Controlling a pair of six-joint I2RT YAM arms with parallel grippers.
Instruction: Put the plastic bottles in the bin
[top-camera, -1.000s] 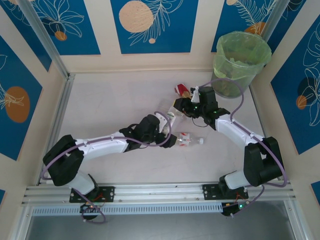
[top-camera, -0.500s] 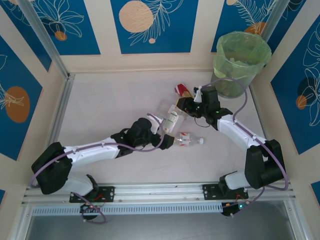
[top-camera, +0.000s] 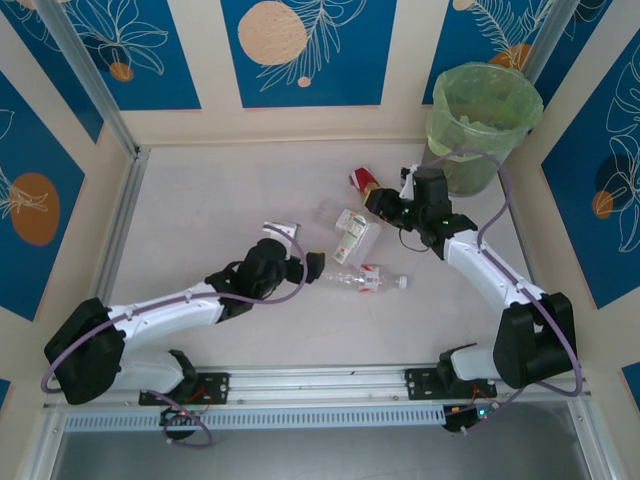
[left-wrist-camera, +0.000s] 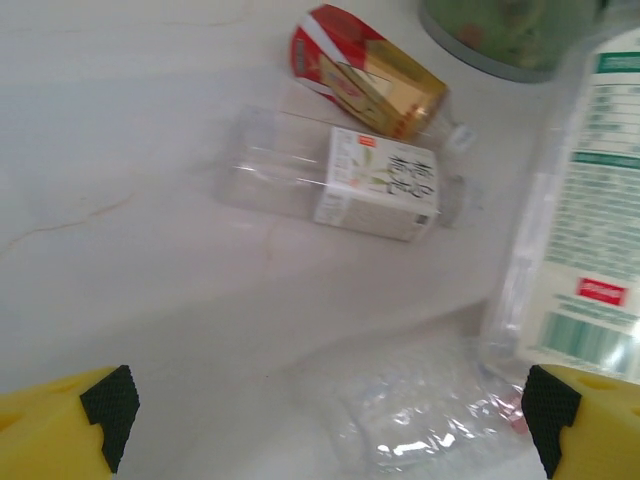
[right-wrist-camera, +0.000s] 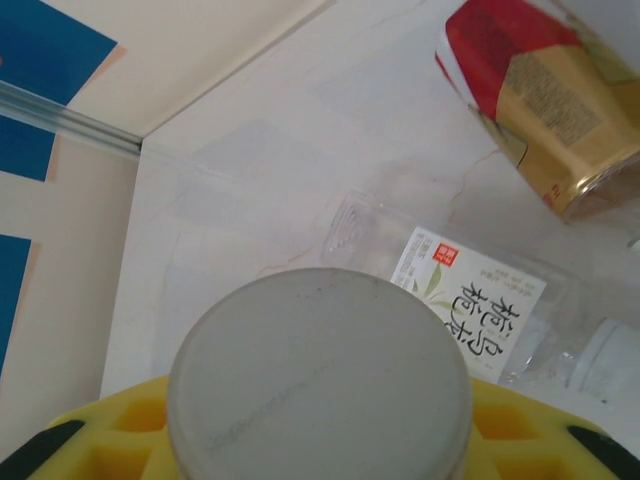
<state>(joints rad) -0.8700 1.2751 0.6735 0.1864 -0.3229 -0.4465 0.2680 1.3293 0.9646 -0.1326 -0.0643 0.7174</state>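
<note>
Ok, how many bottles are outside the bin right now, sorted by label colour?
Red-and-gold label bottle: 1
White label bottle: 1
Green-and-white label bottle, held in the right fingers: 1
Red-and-white label bottle: 1
Total: 4 bottles

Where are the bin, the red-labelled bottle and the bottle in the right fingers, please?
bin (top-camera: 438, 125): top view, left wall.
red-labelled bottle (left-wrist-camera: 365, 72): left wrist view, its label.
held bottle (right-wrist-camera: 318, 375): right wrist view, round end.

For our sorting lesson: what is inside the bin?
A light green bag lines the bin; its crumpled folds hide the bottom, so whatever lies there cannot be seen.
</note>
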